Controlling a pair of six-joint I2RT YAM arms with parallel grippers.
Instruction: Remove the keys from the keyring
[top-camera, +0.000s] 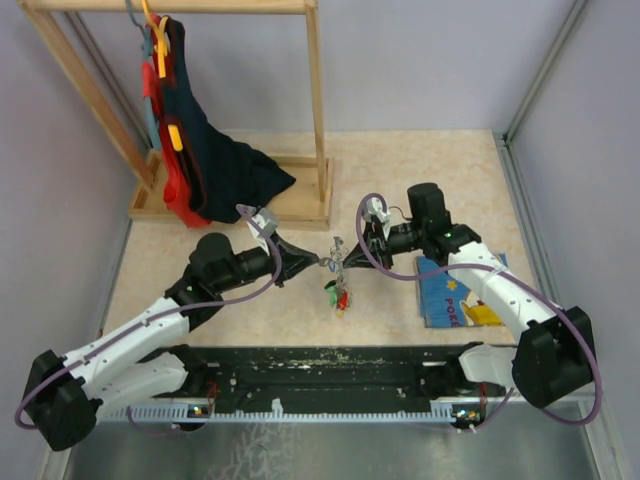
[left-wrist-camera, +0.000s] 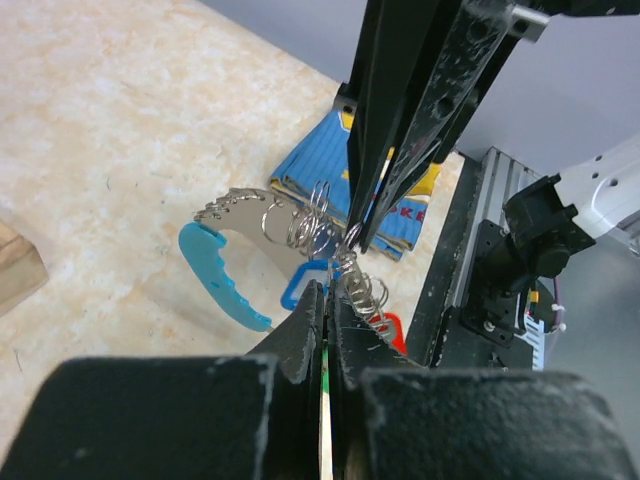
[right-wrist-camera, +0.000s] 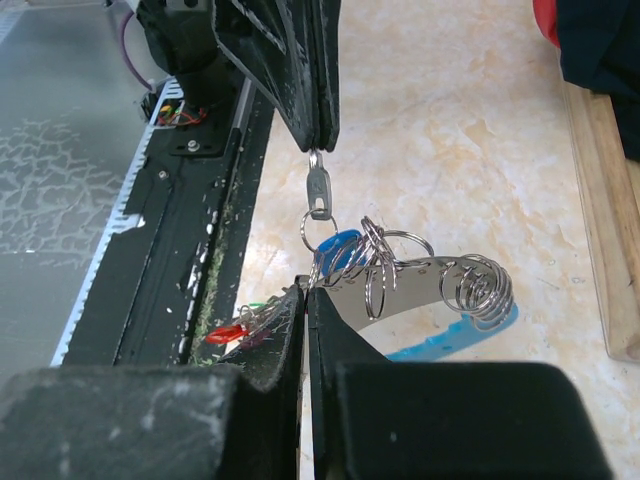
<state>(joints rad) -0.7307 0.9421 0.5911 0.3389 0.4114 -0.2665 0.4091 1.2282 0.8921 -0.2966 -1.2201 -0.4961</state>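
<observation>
Top external: keyring (top-camera: 336, 252) stretched left–right between left end effector (top-camera: 320, 262) and right end effector (top-camera: 352, 262) (both gripping it)

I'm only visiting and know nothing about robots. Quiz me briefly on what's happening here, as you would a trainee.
1. True or false: the left hand and the right hand are both closed on the keyring.
2. What lies on the table, partly under the right arm? A) a blue book B) a mug C) a towel
3. Fill in: the wooden rack at the back holds ____.

Key: 1 true; 2 C; 3 clothes.
</observation>
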